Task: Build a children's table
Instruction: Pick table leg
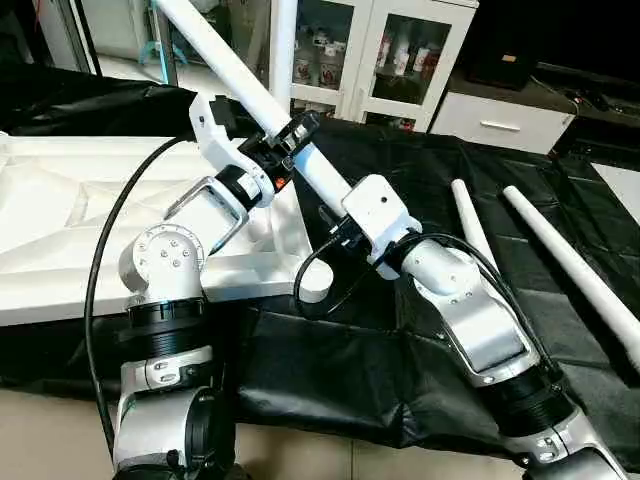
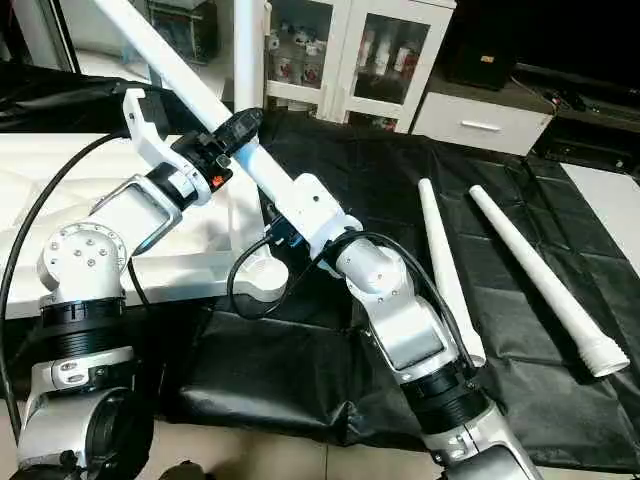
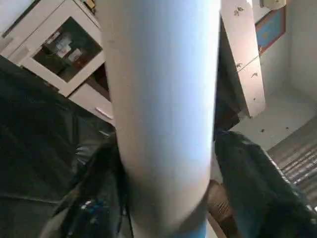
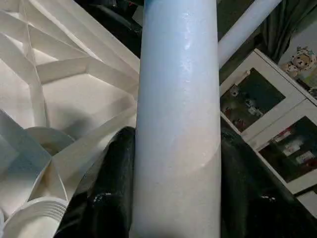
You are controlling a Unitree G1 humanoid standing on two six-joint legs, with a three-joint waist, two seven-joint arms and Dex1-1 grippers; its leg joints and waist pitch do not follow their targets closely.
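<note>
While both claws pinch one white tube leg (image 1: 240,75) slanting up over the tabletop (image 1: 60,215), the left claw (image 1: 285,140) clamps it higher and the right claw (image 1: 345,215) lower, near a corner socket (image 1: 315,285). Two more legs (image 2: 540,275) lie on the black sheet (image 1: 400,340), well apart from the tabletop.

A crumpled black plastic sheet (image 1: 330,370) covers the work table. Beyond its far edge stand a white glass-doored cabinet (image 1: 385,50) holding small bottles and a low white drawer unit (image 1: 500,120). Pale floor (image 1: 300,455) shows at its near edge.
</note>
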